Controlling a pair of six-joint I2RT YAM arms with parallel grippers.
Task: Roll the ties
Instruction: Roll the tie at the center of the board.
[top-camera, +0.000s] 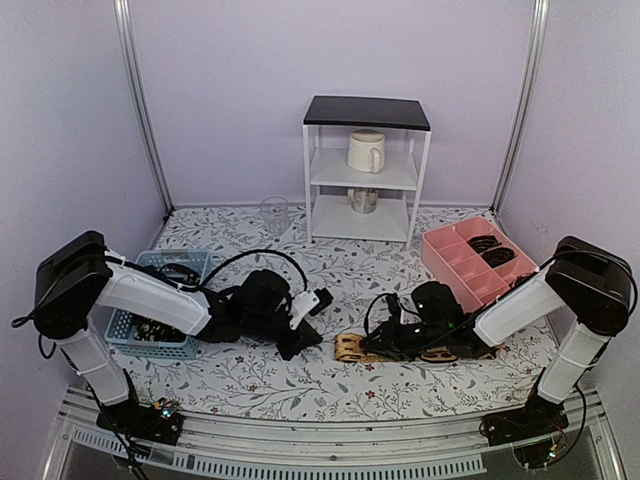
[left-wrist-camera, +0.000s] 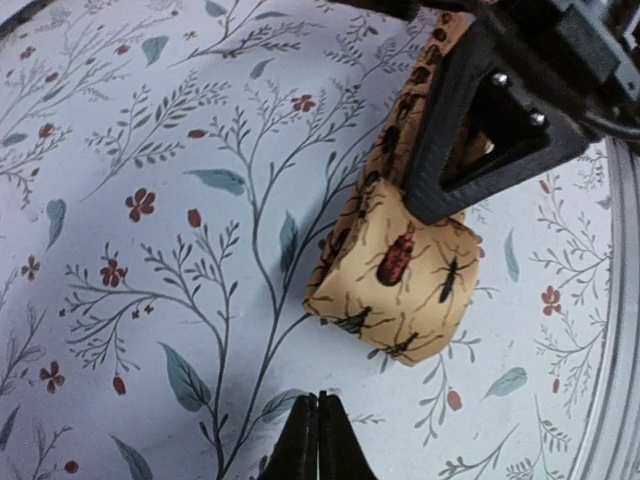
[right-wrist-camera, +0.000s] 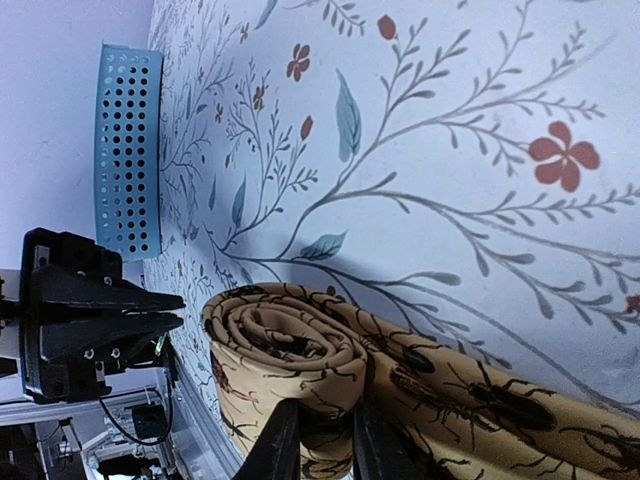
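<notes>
The tan tie (top-camera: 350, 347), printed with dark insects (one beetle is red), lies on the flowered table (top-camera: 250, 378) between the two arms, and its left end is wound into a loose roll. The right gripper (right-wrist-camera: 318, 445) is at the fabric by this roll, with its fingers part open around the cloth. The left gripper (left-wrist-camera: 318, 440) is near the roll but not touching it, its fingers pressed together with nothing between them. Dark ties (top-camera: 150, 330) lie in the blue basket (top-camera: 185, 258), well apart from the pink tray (top-camera: 445, 270).
</notes>
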